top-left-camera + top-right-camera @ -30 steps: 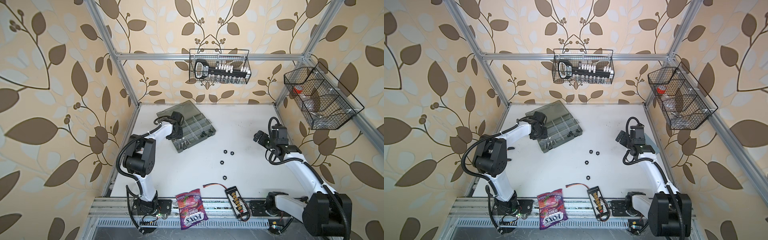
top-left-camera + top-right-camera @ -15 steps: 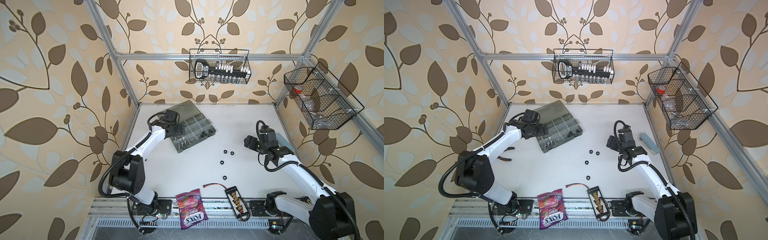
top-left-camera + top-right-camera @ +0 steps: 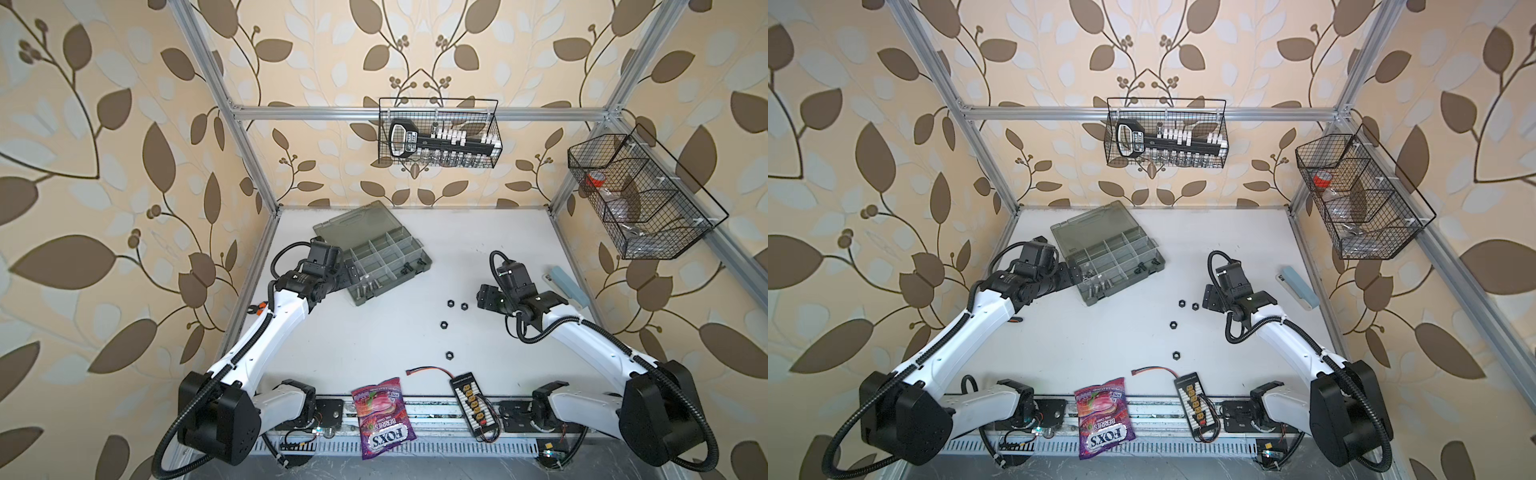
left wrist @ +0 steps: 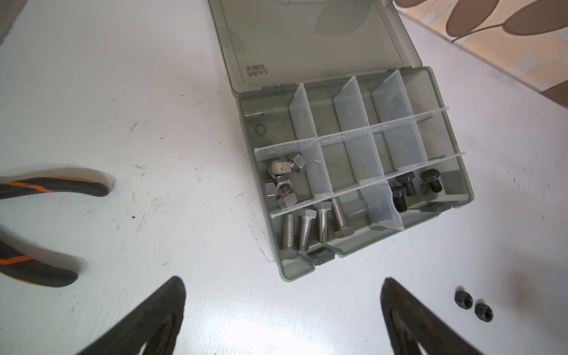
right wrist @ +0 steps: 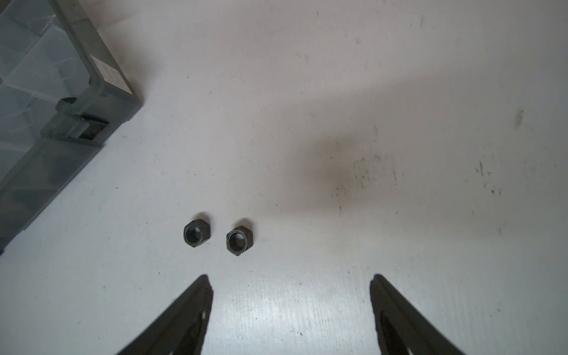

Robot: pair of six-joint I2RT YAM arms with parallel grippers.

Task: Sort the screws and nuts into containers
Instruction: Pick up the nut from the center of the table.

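The open grey-green case (image 3: 376, 232) (image 3: 1100, 232) (image 4: 325, 46) lies at the back left. One of its containers holds silver nuts (image 4: 282, 181), one silver screws (image 4: 310, 227) and one black screws (image 4: 408, 184). Several black nuts (image 3: 450, 304) (image 3: 1181, 303) lie loose mid-table; a pair of them (image 5: 196, 233) sits just ahead of my right gripper (image 5: 290, 276) (image 3: 484, 297), open and empty. My left gripper (image 4: 282, 281) (image 3: 347, 276) hovers at the case's near-left corner, wide open and empty.
Orange-and-black pliers (image 4: 55, 187) lie left of the case. A candy bag (image 3: 382, 415) and a black connector board (image 3: 469, 399) sit at the front edge, a blue-grey bar (image 3: 565, 282) at the right. Wire baskets (image 3: 438, 137) (image 3: 640, 195) hang on the walls.
My left gripper has opened wide and risen at the case's left edge. My right arm has swung left to the pair of black nuts, its jaws narrowing a little.
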